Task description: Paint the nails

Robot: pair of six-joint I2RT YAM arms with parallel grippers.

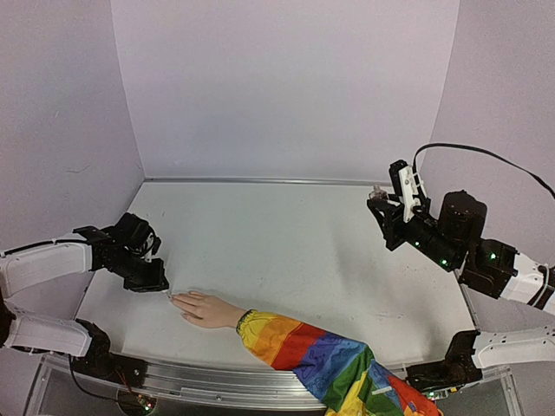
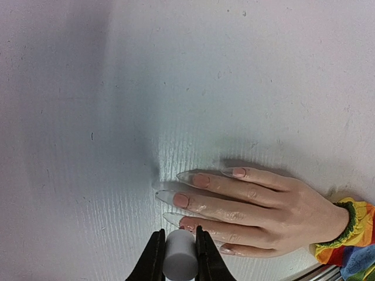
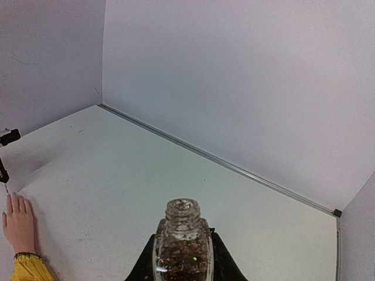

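Close to the near table edge (image 1: 173,357) lie the nails (image 2: 181,201).

Left gripper (image 2: 179,233) low, jaws clamped — right gripper (image 3: 183,249) raised, likewise clamped.

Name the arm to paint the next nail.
Left. The left gripper holds the white cap beside the nails of the mannequin hand; the right gripper holds the open bottle far from them.

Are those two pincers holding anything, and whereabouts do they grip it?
The left pincer clamps a small white cylinder by its sides; the right pincer grips an uncapped glitter bottle around its lower body.
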